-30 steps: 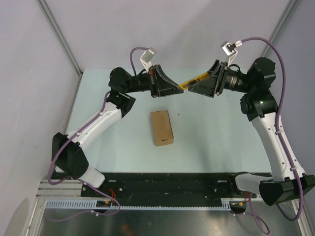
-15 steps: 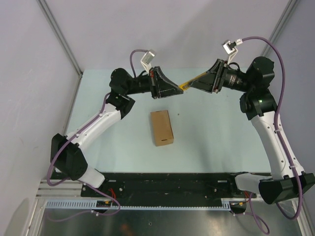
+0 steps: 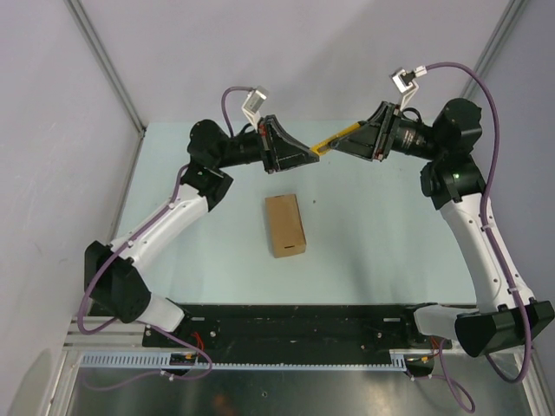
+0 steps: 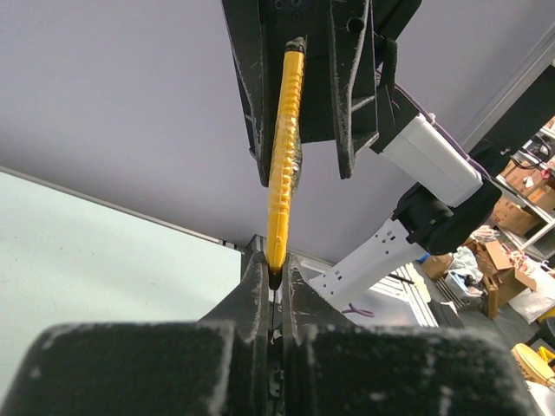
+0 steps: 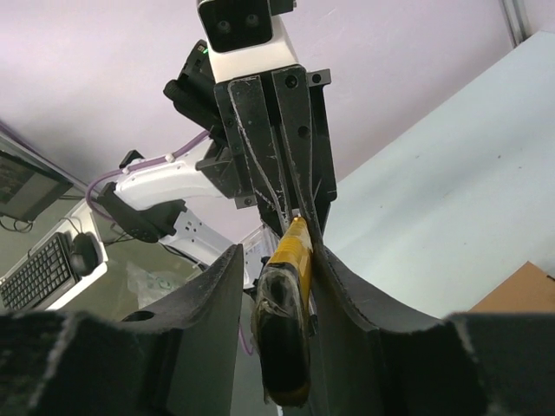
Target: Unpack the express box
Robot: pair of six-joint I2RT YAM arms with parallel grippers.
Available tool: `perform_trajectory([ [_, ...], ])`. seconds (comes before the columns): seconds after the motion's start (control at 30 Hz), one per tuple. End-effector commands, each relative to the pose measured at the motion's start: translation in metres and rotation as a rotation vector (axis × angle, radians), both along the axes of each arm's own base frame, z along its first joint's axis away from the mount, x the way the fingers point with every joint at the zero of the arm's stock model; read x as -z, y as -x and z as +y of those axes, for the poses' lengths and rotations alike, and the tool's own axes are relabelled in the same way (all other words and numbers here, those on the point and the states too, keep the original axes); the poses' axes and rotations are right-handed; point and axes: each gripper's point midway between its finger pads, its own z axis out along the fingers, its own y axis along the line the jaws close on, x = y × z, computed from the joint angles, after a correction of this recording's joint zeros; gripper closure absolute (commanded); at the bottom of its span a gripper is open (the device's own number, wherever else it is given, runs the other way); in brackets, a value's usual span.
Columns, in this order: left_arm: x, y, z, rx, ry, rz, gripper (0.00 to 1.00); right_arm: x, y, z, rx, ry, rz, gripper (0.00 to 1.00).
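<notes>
When we read the top view from its bottom edge upward, the express box (image 3: 285, 225) comes first. It lies flat on the bench (image 3: 381, 234) at frame centre, well apart from both jaws. Its long axis runs nearly bottom-to-top of the frame, and its lid appears closed.

Higher in the frame, the two jaws meet over the far part of the bench and share a yellow utility knife (image 3: 333, 141). The left jaws are clamped on one tip of the knife, as the left wrist view confirms. The right jaws stand narrow around the handle; we cannot tell whether they press it or merely flank it.

The box lies below and slightly left of the knife in the frame, and we judge the left jaws the nearer. The coming move is to pass the knife from the left jaws to the right ones.

Hidden items:
- The knife end sits inside the left jaws, so the blade state is unknown.
- The box seams are too small to read.
- The right wrist view shows only a box corner at its lower right edge.
</notes>
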Motion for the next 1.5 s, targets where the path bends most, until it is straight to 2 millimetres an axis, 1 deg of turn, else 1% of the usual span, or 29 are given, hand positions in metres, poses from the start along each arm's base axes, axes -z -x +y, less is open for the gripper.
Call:
perform_trajectory([
  [0.0,-0.007,-0.002,0.008,-0.046,0.008,-0.031,1.0,-0.016,0.009,0.002,-0.028,-0.027,-0.062,0.61],
  [0.1,-0.007,0.0,0.009,-0.04,0.005,-0.034,1.0,-0.015,0.005,0.003,-0.016,-0.027,-0.051,0.65],
  [0.13,-0.006,-0.001,0.009,-0.042,0.003,-0.033,1.0,-0.015,0.005,0.003,-0.013,-0.028,-0.051,0.69],
  [0.2,-0.005,0.0,0.009,-0.041,0.001,-0.033,1.0,-0.013,0.003,0.005,-0.012,-0.028,-0.04,0.73],
  [0.23,-0.005,0.0,0.009,-0.04,0.002,-0.032,1.0,-0.013,0.002,0.005,-0.007,-0.028,-0.041,0.79],
  [0.3,-0.003,0.0,0.009,-0.042,0.0,-0.028,1.0,-0.012,-0.002,0.006,0.008,-0.028,-0.029,0.85],
  [0.33,-0.004,0.001,0.009,-0.04,0.0,-0.029,1.0,-0.012,-0.002,0.005,0.014,-0.028,-0.029,0.92],
  [0.4,-0.003,0.001,0.009,-0.034,-0.003,-0.025,0.99,-0.011,-0.006,0.004,0.04,-0.027,-0.028,1.0],
  [0.5,-0.002,0.002,0.009,-0.029,-0.006,-0.023,0.98,-0.013,-0.009,0.001,0.078,-0.029,-0.045,1.0],
  [0.57,-0.002,0.003,0.009,-0.027,-0.006,-0.022,0.95,-0.016,-0.009,0.0,0.088,-0.033,-0.05,1.0],
  [0.6,-0.001,0.003,0.009,-0.023,-0.008,-0.021,0.75,-0.016,-0.01,-0.001,0.096,-0.034,-0.053,1.0],
  [0.63,-0.002,0.005,0.01,-0.018,-0.008,-0.029,0.61,-0.016,-0.01,-0.001,0.097,-0.035,-0.051,1.0],
  [0.7,0.0,0.005,0.011,-0.024,-0.009,-0.032,0.45,-0.017,-0.011,-0.002,0.105,-0.036,-0.053,1.0],
  [0.8,0.004,0.007,0.013,-0.022,-0.016,-0.03,0.44,-0.02,-0.012,-0.005,0.11,-0.046,-0.045,1.0],
  [0.87,0.01,0.006,0.014,-0.025,-0.024,-0.023,0.47,-0.026,-0.013,-0.008,0.105,-0.068,-0.041,1.0],
  [0.9,0.012,0.004,0.015,-0.029,-0.027,-0.016,0.5,-0.027,-0.011,-0.008,0.097,-0.072,-0.045,1.0],
  [1.0,0.018,-0.003,0.02,-0.056,-0.032,0.003,0.55,-0.031,-0.007,-0.009,0.082,-0.081,-0.053,1.0],
  [1.03,0.019,-0.008,0.024,-0.074,-0.031,0.016,0.56,-0.031,-0.007,-0.009,0.084,-0.079,-0.052,1.0],
  [1.1,0.017,-0.007,0.028,-0.078,-0.028,0.012,0.58,-0.027,-0.008,-0.009,0.092,-0.066,-0.048,1.0],
  [1.17,0.011,-0.003,0.029,-0.066,-0.024,-0.009,0.53,-0.021,-0.012,-0.01,0.103,-0.052,-0.031,1.0],
  [1.2,0.007,0.001,0.031,-0.063,-0.019,-0.027,0.45,-0.019,-0.013,-0.01,0.106,-0.049,-0.029,1.0],
  [1.27,0.002,0.004,0.032,-0.07,-0.012,-0.049,0.37,-0.018,-0.014,-0.01,0.11,-0.046,-0.026,1.0],
  [1.3,0.0,0.003,0.033,-0.08,-0.007,-0.055,0.28,-0.017,-0.014,-0.009,0.108,-0.045,-0.024,1.0],
  [1.4,-0.01,0.006,0.035,-0.082,0.006,-0.081,0.17,-0.016,-0.015,-0.008,0.103,-0.04,-0.026,1.0],
  [1.47,-0.013,0.007,0.034,-0.075,0.008,-0.088,0.15,-0.015,-0.015,-0.007,0.102,-0.037,-0.024,1.0],
])
